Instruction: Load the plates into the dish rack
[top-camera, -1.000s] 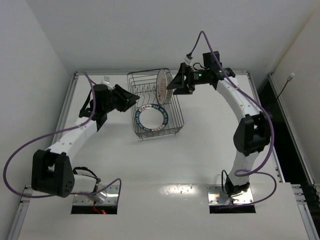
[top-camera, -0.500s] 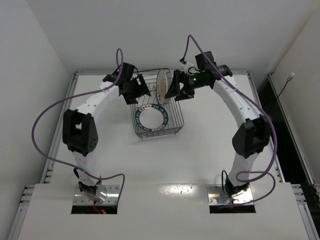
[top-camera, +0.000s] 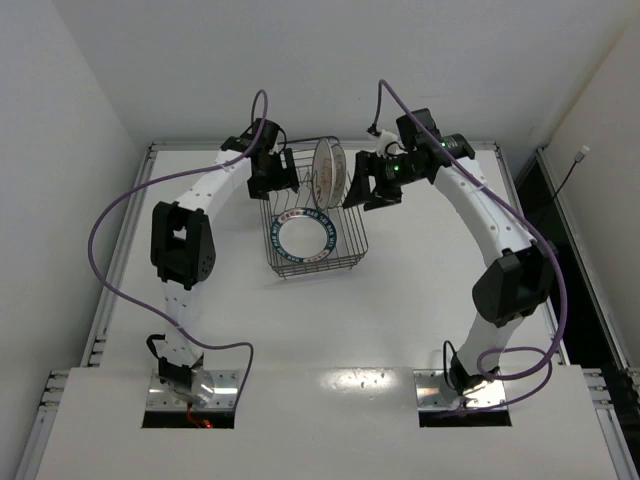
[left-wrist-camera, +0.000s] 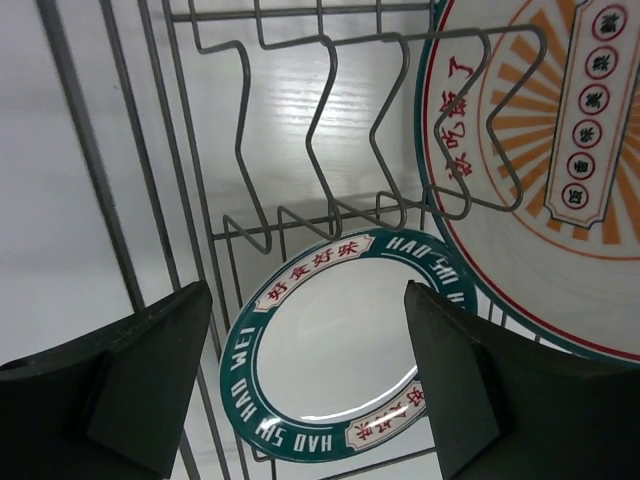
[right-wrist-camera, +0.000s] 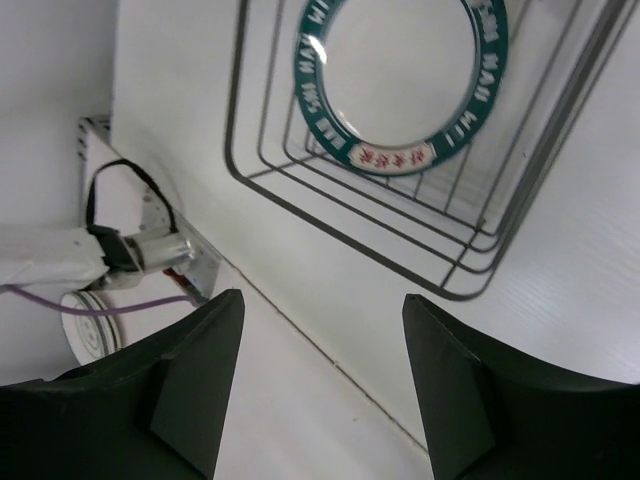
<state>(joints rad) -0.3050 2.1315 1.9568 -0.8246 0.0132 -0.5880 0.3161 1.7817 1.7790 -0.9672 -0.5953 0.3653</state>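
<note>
- Hovering at the far left corner of the dish rack (top-camera: 316, 268), the left gripper (left-wrist-camera: 305, 400) has its jaws apart and empty. The right gripper (right-wrist-camera: 320, 390), beside the rack's far right side, is also spread with nothing in it.
- The orange sunburst plate (top-camera: 327, 170) stands on edge among the tines (left-wrist-camera: 320, 130) at the far end. The teal-ringed plate (top-camera: 305, 237) lies flat on the rack floor, nearer the front. A third plate stands upright just right of the sunburst one.
- Reaching for the flat plate, a jaw could catch a wire and drag the rack across the tabletop (top-camera: 400, 320).
- Either arm brushing an upright plate could topple it onto the flat one.
</note>
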